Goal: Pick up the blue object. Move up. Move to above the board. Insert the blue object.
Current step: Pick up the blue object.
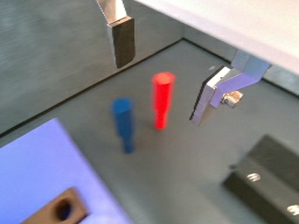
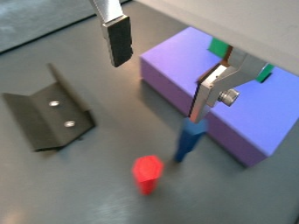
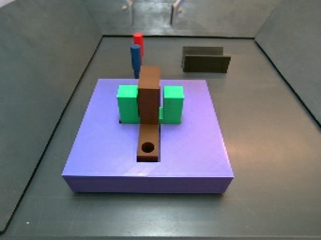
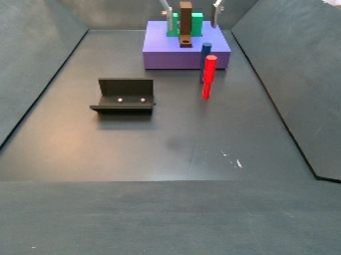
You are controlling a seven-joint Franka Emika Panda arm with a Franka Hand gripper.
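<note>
In a wrist view your gripper (image 1: 176, 66) hangs wide apart above the floor, nothing between its plates. The blue object (image 1: 122, 123) stands upright below the gap, just beside the red peg (image 1: 163, 99). The purple slab (image 1: 47, 171) lies near the blue object, the board (image 1: 66, 209) poking in at its edge, and the fixture (image 1: 267, 179) sits apart on the other side.

In a wrist view the gripper (image 2: 167, 68) is spread wide again; the blue object (image 2: 188, 143) stands just clear of the purple slab (image 2: 205, 96), with the red peg (image 2: 147, 172) near it and the fixture (image 2: 49, 114) well apart.

In a side view the board (image 3: 149, 112) lies along the purple slab (image 3: 88, 155) across the green block (image 3: 128, 103), hole near its front end. The blue object (image 3: 133, 62) stands just behind the slab, beside the red peg (image 3: 138, 40).

In a side view the blue object (image 4: 206, 49) stands clear of the slab, I think; it's small here. The gripper (image 4: 193, 10) hovers above.
</note>
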